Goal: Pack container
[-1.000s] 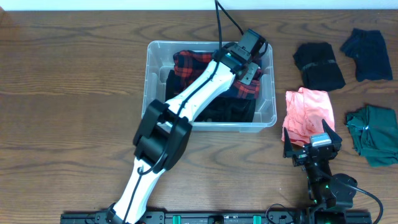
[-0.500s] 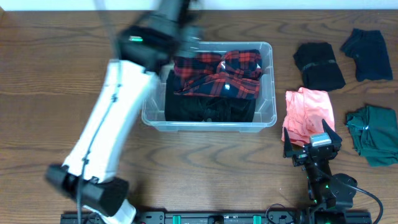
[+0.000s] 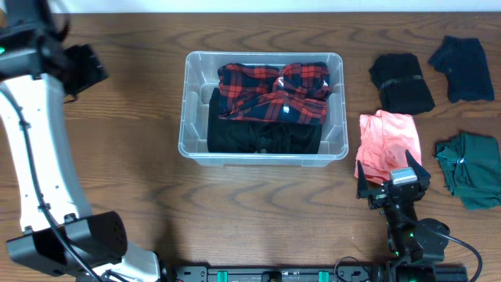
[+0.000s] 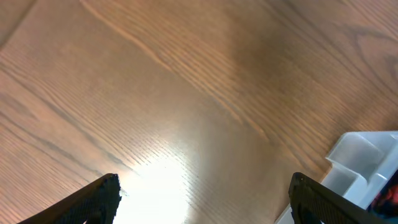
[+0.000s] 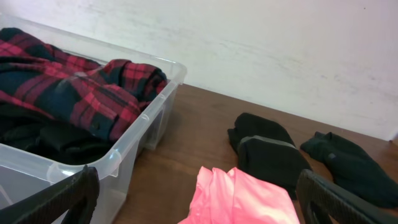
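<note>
The clear container (image 3: 188, 102) stands mid-table, holding a red plaid shirt (image 3: 274, 94) on top of a black garment (image 3: 262, 137). My left gripper (image 3: 90, 66) hovers over bare wood at the far left, apart from the container. In the left wrist view it (image 4: 205, 199) is open with nothing between the fingers, and a corner of the container (image 4: 364, 165) shows at the lower right. My right gripper (image 3: 395, 182) is open at the near edge of a pink garment (image 3: 387, 141). The right wrist view shows this gripper (image 5: 199, 199) empty, with the pink garment (image 5: 242, 199) between its fingers' lines and the container (image 5: 124, 155) to the left.
To the right of the container lie a black folded garment (image 3: 401, 82), a dark navy one (image 3: 462, 69) and a green one (image 3: 470, 168). A pale wall runs behind the table's far edge.
My left arm has swung from over the container to the far left and its gripper has opened. The plaid shirt now lies in the container. The right arm has not moved.
</note>
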Available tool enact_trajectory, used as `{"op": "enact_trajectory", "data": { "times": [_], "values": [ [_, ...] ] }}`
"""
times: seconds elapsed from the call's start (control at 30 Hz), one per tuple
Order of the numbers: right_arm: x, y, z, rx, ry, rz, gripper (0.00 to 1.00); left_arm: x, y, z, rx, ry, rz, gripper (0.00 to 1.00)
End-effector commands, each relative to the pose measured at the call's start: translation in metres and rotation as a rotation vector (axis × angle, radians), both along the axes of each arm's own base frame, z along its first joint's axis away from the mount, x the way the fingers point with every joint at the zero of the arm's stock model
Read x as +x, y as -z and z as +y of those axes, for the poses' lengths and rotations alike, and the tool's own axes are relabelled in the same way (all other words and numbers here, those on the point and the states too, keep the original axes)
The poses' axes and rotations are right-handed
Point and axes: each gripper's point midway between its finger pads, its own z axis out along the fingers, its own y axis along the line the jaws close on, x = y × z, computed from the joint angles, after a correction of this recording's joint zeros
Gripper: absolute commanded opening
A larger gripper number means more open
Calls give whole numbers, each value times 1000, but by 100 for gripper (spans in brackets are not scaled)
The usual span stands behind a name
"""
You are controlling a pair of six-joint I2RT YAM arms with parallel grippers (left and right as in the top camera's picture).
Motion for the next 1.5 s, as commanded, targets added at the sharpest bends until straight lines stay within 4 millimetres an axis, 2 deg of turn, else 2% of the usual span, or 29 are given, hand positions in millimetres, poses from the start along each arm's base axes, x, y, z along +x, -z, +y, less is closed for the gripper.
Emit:
{"op": "enact_trajectory", "data": {
  "times": [0.0,0.1,0.2,0.27,0.3,0.33,0.43,0.53,0.77,1.27,1.4,1.47],
  "values": [
    [0,1,-4,-6,16,-1,99,0,3,-5,-112,78,-48,87],
    [0,1,-4,-6,16,-1,99,15,9,-19,-179,228,-102,87],
    [0,1,-4,-6,16,-1,99,27,20,-29,-197,307,-130,87],
    [0,1,-4,-6,16,-1,99,34,27,-28,-189,314,-138,88],
    [0,1,-4,-6,16,-1,99,38,32,-28,-184,318,-146,91],
    [0,1,-4,-6,16,-1,99,40,35,-27,-180,318,-153,99],
    [0,1,-4,-6,16,-1,99,48,41,-24,-167,321,-175,98],
    [0,1,-4,-6,16,-1,99,55,41,-21,-151,325,-203,98],
    [0,1,-4,-6,16,-1,99,76,26,-13,-94,336,-299,98],
    [0,1,-4,-6,16,-1,99,76,26,-13,-95,336,-298,98],
    [1,-15,-4,-54,13,-70,99,76,26,-13,-95,336,-298,98],
    [0,-12,-2,-54,4,-61,99,76,26,-13,-95,336,-298,98]
  ]
}}
